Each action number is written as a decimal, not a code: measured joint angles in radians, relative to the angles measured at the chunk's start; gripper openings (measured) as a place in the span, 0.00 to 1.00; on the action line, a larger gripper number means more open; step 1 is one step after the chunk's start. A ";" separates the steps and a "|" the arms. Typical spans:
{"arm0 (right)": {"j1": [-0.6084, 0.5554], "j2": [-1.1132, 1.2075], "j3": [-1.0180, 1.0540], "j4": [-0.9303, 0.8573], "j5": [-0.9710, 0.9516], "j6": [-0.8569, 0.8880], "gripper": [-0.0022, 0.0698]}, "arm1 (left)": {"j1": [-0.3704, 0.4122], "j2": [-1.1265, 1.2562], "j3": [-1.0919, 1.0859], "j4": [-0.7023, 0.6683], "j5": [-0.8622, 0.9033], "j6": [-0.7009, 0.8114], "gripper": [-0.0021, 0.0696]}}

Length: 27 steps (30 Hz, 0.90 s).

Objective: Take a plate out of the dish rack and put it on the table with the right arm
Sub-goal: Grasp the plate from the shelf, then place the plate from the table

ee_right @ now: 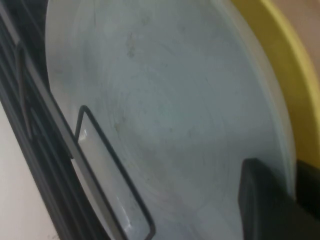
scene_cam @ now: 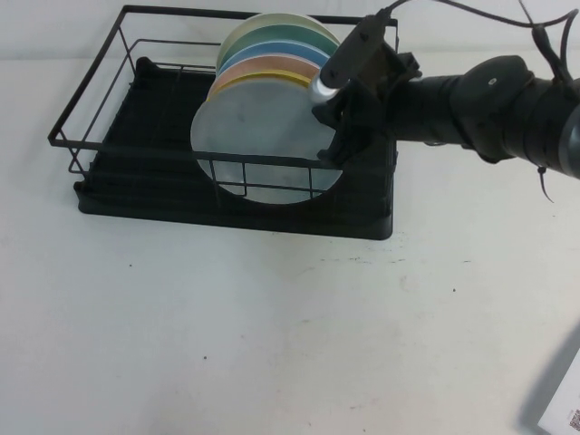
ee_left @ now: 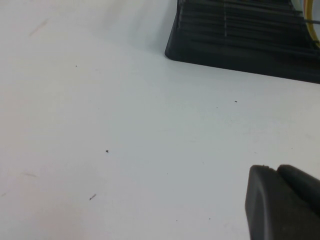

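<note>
White table fills the lower frame. Black dish rack sits upper left so plates stand on edge. Frontmost, the pale grey-blue plate faces outward, easiest to reach. At its right rim the right gripper pinches narrow on it. The left gripper is parked low over the table; its claw is shut and empty.

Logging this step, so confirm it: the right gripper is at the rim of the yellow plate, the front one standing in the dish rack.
Wrong on one point. The front plate in the dish rack is the pale grey-blue plate, not the yellow one, which stands just behind it. The right gripper is at the grey-blue plate's rim. The high view shows this, and the right wrist view agrees.
</note>
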 joint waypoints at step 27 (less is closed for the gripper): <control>0.000 -0.454 -0.001 -0.298 0.396 0.784 0.09 | 0.000 0.000 0.000 0.000 0.000 0.000 0.02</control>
